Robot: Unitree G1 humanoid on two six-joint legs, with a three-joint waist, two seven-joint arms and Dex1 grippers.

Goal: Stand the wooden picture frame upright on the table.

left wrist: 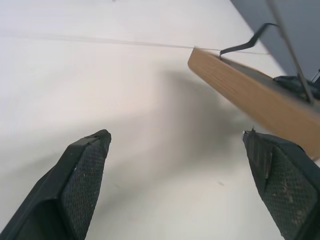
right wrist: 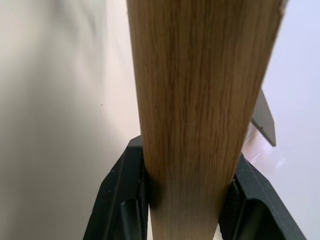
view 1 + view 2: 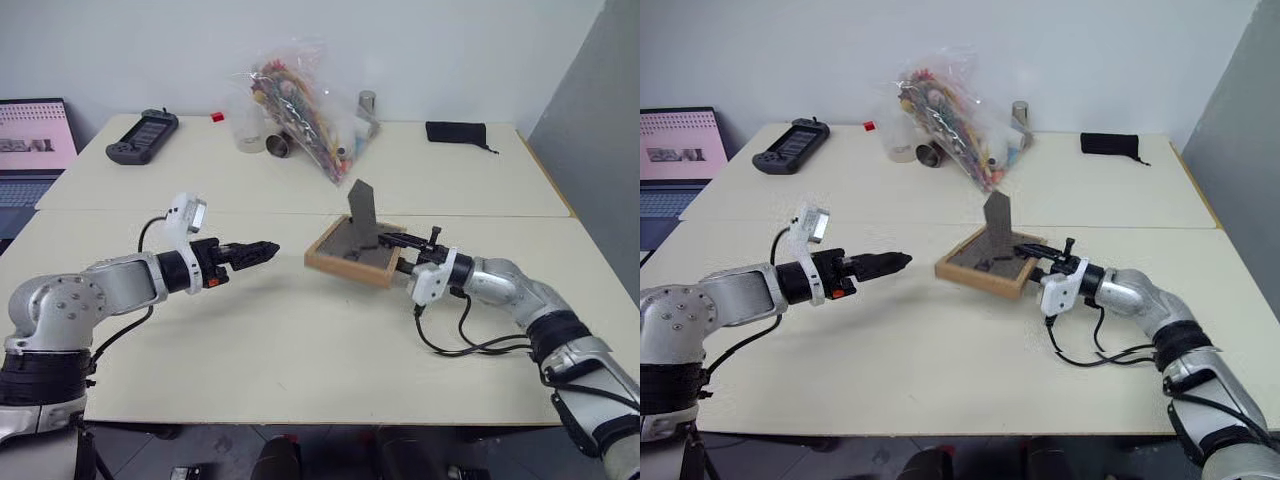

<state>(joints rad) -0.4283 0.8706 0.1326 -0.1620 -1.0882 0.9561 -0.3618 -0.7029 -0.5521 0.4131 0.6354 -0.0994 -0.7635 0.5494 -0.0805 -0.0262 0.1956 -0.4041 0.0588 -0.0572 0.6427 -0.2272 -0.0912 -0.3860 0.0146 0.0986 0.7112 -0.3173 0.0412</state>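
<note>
The wooden picture frame [image 3: 352,250] sits just right of centre in the head view, back panel up with its stand [image 3: 361,206] folded out, and the right gripper [image 3: 410,252] is pinching its right-hand edge, holding that side tilted off the table [image 3: 300,340]. The left gripper [image 3: 262,249], fingers spread wide and holding nothing, points in from the left at the frame's near-left corner with a gap between them, so the right arm is the one on the job. There's bare cream tabletop all around the frame, with the plastic bag [image 3: 300,105] well clear at upper centre.
</note>
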